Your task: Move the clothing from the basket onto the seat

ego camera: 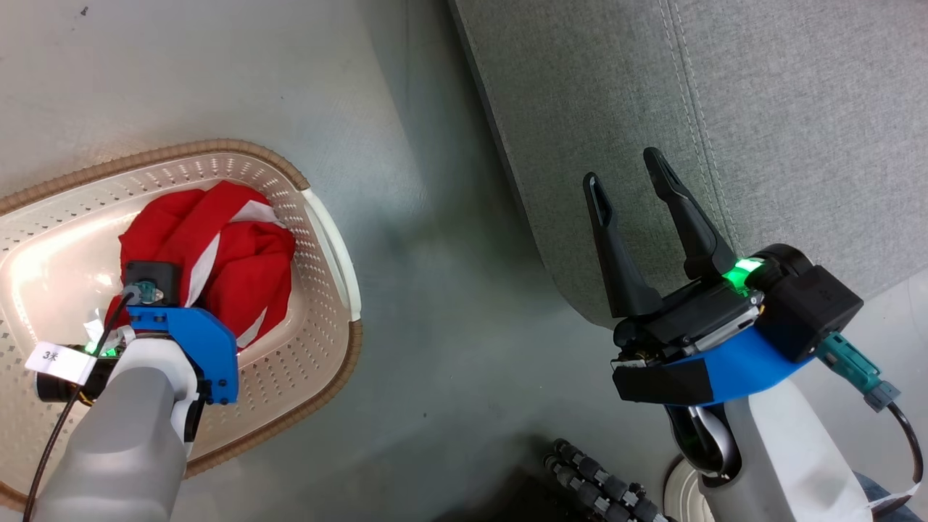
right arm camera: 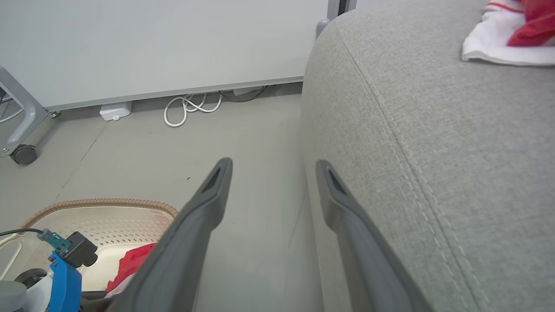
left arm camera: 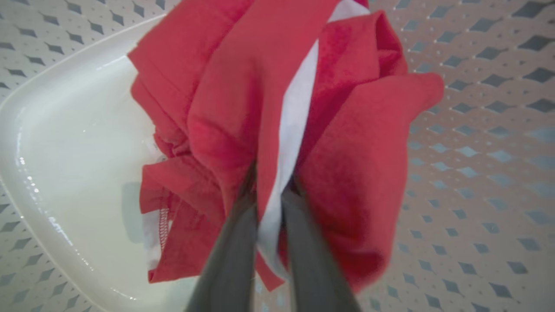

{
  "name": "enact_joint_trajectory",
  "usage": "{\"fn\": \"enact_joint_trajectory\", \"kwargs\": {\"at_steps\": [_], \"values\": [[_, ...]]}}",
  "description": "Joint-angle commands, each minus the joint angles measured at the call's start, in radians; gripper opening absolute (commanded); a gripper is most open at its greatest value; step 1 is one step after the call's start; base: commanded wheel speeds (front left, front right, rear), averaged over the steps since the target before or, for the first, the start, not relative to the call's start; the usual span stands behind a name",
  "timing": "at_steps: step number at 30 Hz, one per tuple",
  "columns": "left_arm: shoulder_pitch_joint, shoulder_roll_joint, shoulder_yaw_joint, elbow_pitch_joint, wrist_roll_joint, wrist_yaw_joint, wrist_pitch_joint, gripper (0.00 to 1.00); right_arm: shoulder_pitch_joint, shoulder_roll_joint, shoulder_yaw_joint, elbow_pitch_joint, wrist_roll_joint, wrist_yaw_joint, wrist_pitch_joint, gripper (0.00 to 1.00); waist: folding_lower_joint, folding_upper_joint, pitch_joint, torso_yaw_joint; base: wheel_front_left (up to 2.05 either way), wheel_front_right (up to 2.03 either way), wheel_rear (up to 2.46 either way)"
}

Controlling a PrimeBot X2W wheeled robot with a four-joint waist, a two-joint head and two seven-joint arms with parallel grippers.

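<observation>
**Left claw** (left arm camera: 269, 190): In the left wrist view its two dark fingers (left arm camera: 234, 242) stand close together, low in the frame. A fold of the soft red sports garment with a white stripe (left arm camera: 225, 108) is pinched between them. I record this claw as clenched on the red garment, at the stripe. The stripe runs up the frame in line with the fingers.

**Location of the load:** The red garment is bunched inside the cream-white perforated plastic basket with the brown woven-look rim (ego camera: 319, 377), at the left of the head view. I cannot tell whether it is clear of the basket's floor.

**Right claw** (ego camera: 622, 167): Released, jaws wide apart and nothing between them. It hangs over the rounded edge of the large grey fabric sofa (ego camera: 761, 94), at the right of the head view.

**Already placed:** A white and red cloth (right arm camera: 507, 39) lies on the sofa at the upper right of the right wrist view. I judge it to be the other garment.

**Governing relation:** The sofa lies to the right of the basket in the head view, with a strip of bare grey floor (ego camera: 435, 290) between them. The left arm has the load, while the right arm is nearer the destination. In my judgement the coming move is a lift clear of the rim, then a carry rightward across the floor gap.

**Risk:** Hanging cloth may catch on the rim.
</observation>
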Motion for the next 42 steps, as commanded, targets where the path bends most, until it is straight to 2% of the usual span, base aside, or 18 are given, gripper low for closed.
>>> {"fn": "enact_joint_trajectory", "kwargs": {"at_steps": [1,14,22,32,42], "values": [[-0.016,0.003,-0.001,0.003,-0.002,-0.005,-0.002,0.0,0.005,0.001,-0.001,-0.002,-0.004,0.0,-0.005,1.0,-0.0001,0.0,-0.001,0.001,0.0,0.0,0.0],[-0.027,-0.001,-0.008,0.013,-0.018,-0.015,-0.047,0.0,-0.019,0.001,0.014,0.011,-0.013,0.0,-0.005,1.0,-0.0001,0.0,-0.019,-0.002,0.0,0.0,0.0],[-0.001,-0.032,0.004,0.023,-0.047,-0.024,-0.086,0.0,-0.027,0.001,0.008,0.027,-0.032,0.0,-0.005,1.0,-0.0001,0.0,-0.082,0.023,0.0,0.0,0.0],[0.045,-0.098,-0.008,0.03,-0.069,-0.061,-0.167,0.0,-0.011,0.001,-0.017,0.067,-0.089,0.0,-0.005,1.0,-0.0001,0.0,-0.245,0.103,0.0,0.0,0.0],[0.122,-0.18,-0.087,-0.01,-0.058,-0.099,-0.226,0.0,0.068,0.001,-0.057,0.135,-0.149,0.0,0.011,1.0,-0.0001,0.0,-0.468,0.223,0.0,0.0,0.0]]}}
